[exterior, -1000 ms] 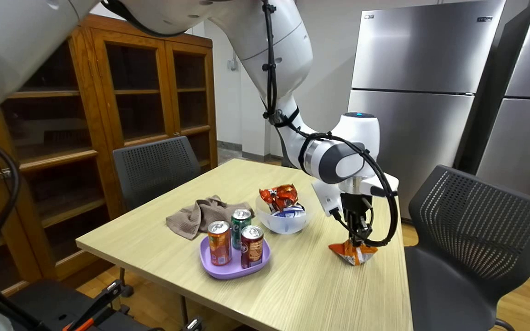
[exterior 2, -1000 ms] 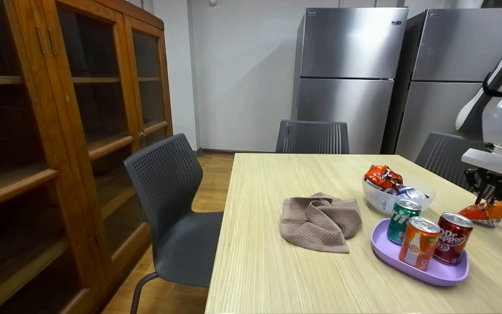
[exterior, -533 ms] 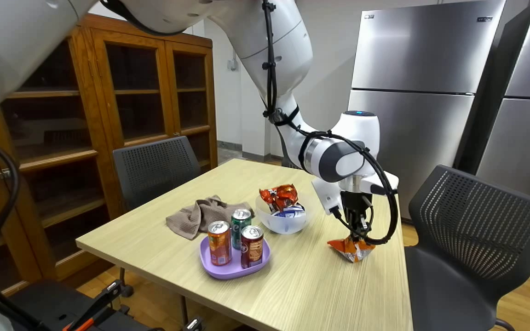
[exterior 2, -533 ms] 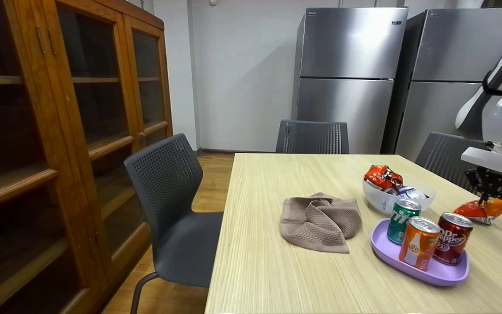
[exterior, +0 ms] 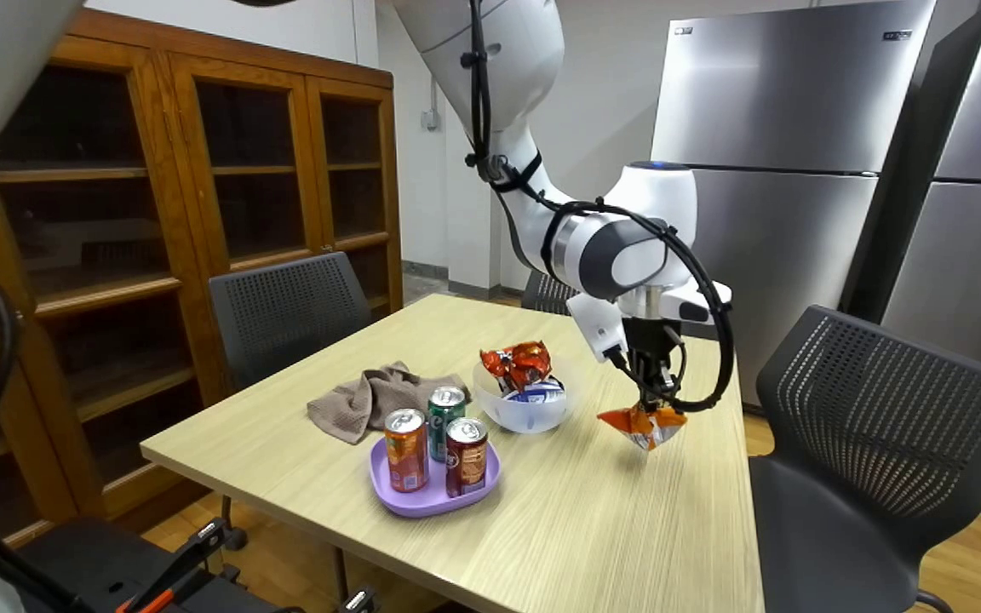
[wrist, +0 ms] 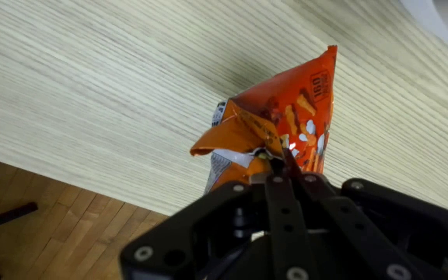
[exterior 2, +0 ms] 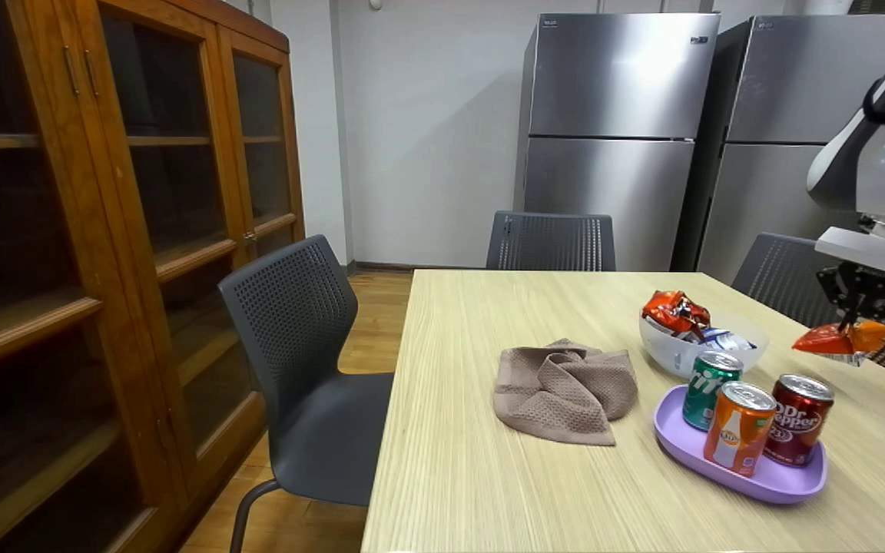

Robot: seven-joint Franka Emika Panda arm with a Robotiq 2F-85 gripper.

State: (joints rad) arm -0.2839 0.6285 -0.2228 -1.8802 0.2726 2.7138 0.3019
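My gripper [wrist: 282,161] is shut on a crumpled orange-red snack bag [wrist: 303,105], pinching it by a folded upper part. The fingertips are mostly hidden by the foil in the wrist view. In both exterior views the bag [exterior: 645,430] hangs just above the wooden table [exterior: 542,528], apart from it, with its lower corner pointing down. Beside it stands a translucent white bowl [exterior: 526,419] with a red bag [exterior: 524,362] on top and a blue-white packet [exterior: 542,392] inside. Part of a white rim, probably the bowl [wrist: 436,23], shows at the wrist view's upper right.
A purple tray [exterior: 427,508] carries an orange can [exterior: 408,455], a green can [exterior 2: 711,384] and a dark red can [exterior: 466,464], all upright. A brown cloth [exterior 2: 565,392] lies crumpled behind the tray. Dark chairs [exterior: 891,434] stand around the table.
The gripper shut on the bag, then rose, lifting the bag off the table and shifting slightly toward the bowl. The tray, cans, bowl and cloth stayed put.
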